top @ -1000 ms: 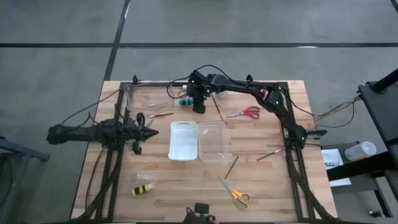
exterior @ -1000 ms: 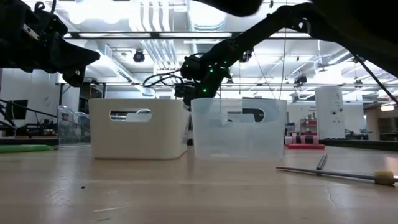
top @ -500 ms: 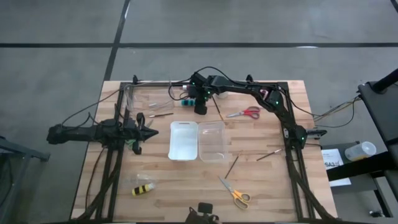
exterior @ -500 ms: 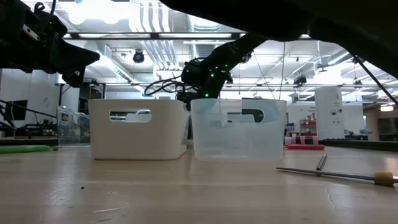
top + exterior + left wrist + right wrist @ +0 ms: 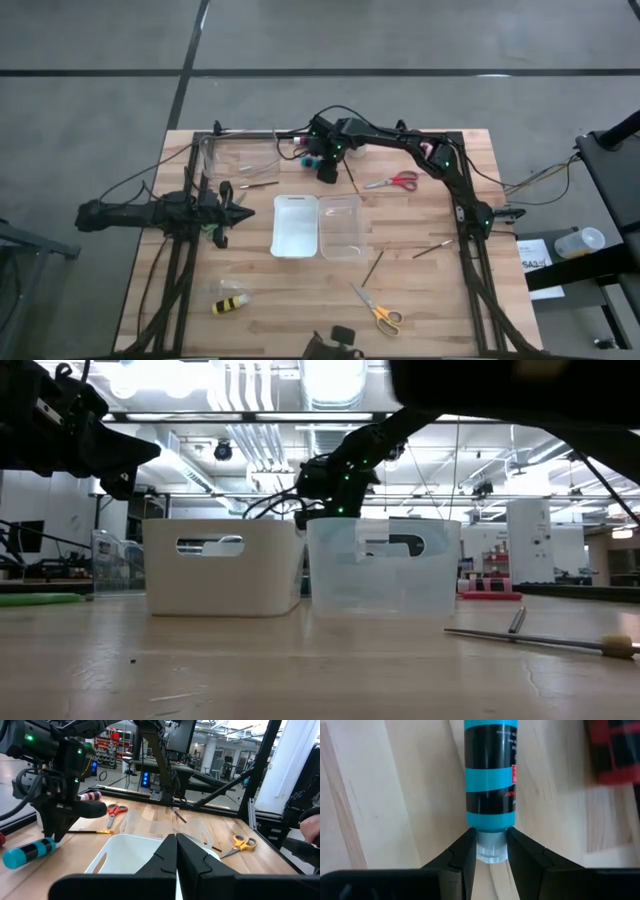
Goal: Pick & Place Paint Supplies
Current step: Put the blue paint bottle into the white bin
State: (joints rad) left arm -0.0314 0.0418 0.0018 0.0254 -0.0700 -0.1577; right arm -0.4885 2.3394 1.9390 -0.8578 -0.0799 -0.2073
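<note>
Right gripper (image 5: 488, 851) sits near the far edge of the wooden table (image 5: 280, 310), about midway along it, fingers clamped on the clear cap end of a teal-and-black paint bottle (image 5: 490, 775). In the right wrist view the bottle runs straight out from between the fingers over the bare wood; whether it rests on the wood or is lifted clear I cannot tell from here. A red-and-black bottle (image 5: 615, 752) lies just beside it, only partly in frame.

Left gripper (image 5: 176, 851) hangs over the left side of the table, near the white bin (image 5: 295, 226), its fingers pressed together with nothing between them. From its wrist view the right arm stands beyond the white bin, the teal bottle sticking out from its gripper.

The white bin and a clear bin (image 5: 341, 227) stand side by side, touching, at the table's middle. A clear container (image 5: 222, 154) stands at the far left corner.

Red-handled scissors (image 5: 394, 182) lie toward the far edge, right of the right gripper. Yellow-handled scissors (image 5: 377, 311) lie near the near edge, right of centre. A yellow-and-black paint bottle (image 5: 231, 304) lies near the near left corner. Thin brushes: one (image 5: 258, 185) beside the clear container, one (image 5: 373, 267) just off the clear bin's near right corner, one (image 5: 433, 248) further toward the right edge.
</note>
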